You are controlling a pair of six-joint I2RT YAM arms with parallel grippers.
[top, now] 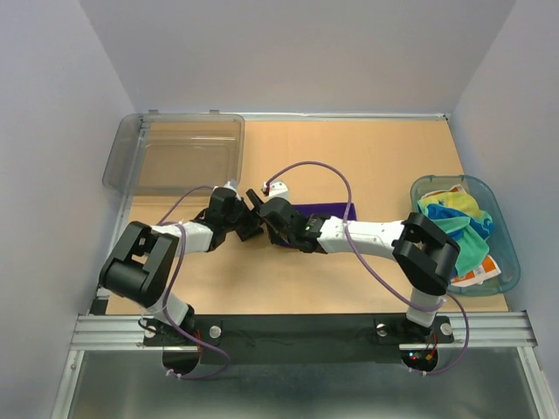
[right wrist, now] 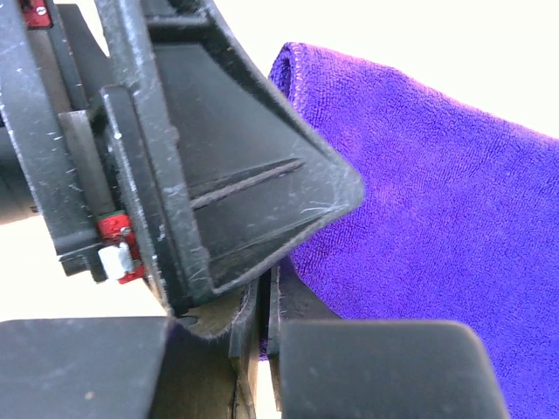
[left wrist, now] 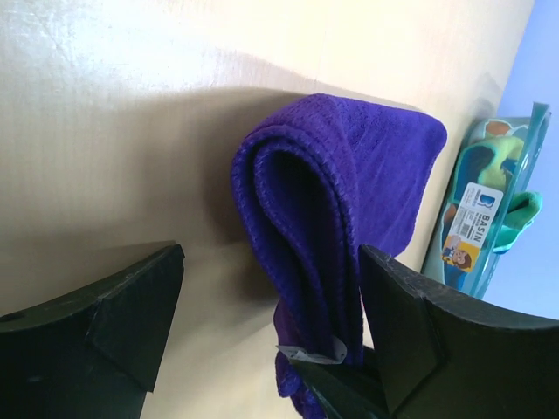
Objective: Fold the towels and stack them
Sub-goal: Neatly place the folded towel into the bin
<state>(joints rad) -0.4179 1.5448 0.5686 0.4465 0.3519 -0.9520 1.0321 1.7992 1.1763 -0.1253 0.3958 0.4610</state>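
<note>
The purple towel [top: 330,209] lies folded mid-table, running toward 3 o'clock from the right gripper [right wrist: 262,307], which pinches its 9 o'clock end. The left gripper [left wrist: 271,258], spread wide, straddles that same fold.

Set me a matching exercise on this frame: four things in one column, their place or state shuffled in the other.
Things:
1. purple towel
2. left pincer
3. right pincer
4. teal basket

Place or state:
a. open, jaws either side of the folded end
b. shut on the cloth
c. doubled over, mid-scene
d. far right side

Pairs: 1-c, 2-a, 3-b, 4-d
</note>
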